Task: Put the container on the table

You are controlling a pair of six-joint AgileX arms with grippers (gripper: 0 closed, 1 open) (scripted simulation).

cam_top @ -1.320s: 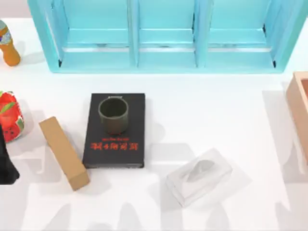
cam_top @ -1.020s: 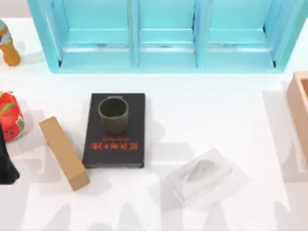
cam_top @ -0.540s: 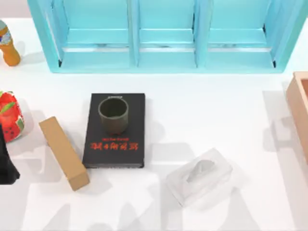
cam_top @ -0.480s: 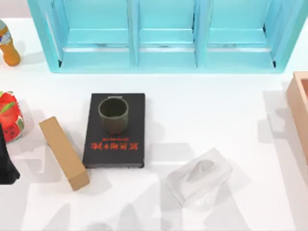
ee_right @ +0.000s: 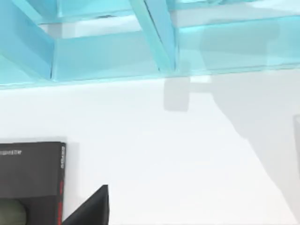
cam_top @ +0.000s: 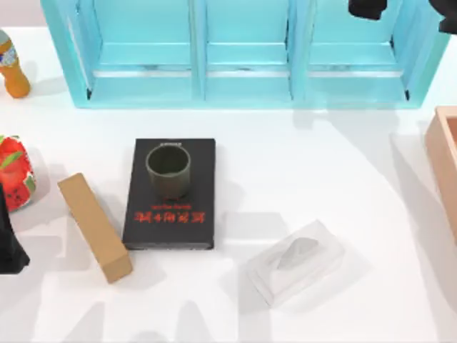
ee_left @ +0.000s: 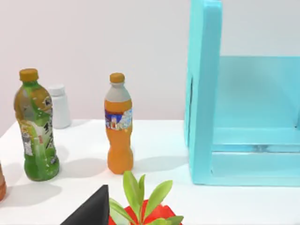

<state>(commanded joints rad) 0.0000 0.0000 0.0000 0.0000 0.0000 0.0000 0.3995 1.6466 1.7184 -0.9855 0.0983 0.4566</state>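
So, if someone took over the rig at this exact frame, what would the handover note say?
Left arm: parked at the top view's left edge, beside the red patterned object.
Right arm: dark parts at the top view's upper right, over the turquoise shelf unit, far from the job's things.
Container: upright on the black book, near the book's end closer to the shelf; untouched.
Nearby on the table: tan block left of the book, clear tissue box to its lower right.
Done: nothing yet.
Left: reach the container, grasp it, lift it off the book, set it on bare table.
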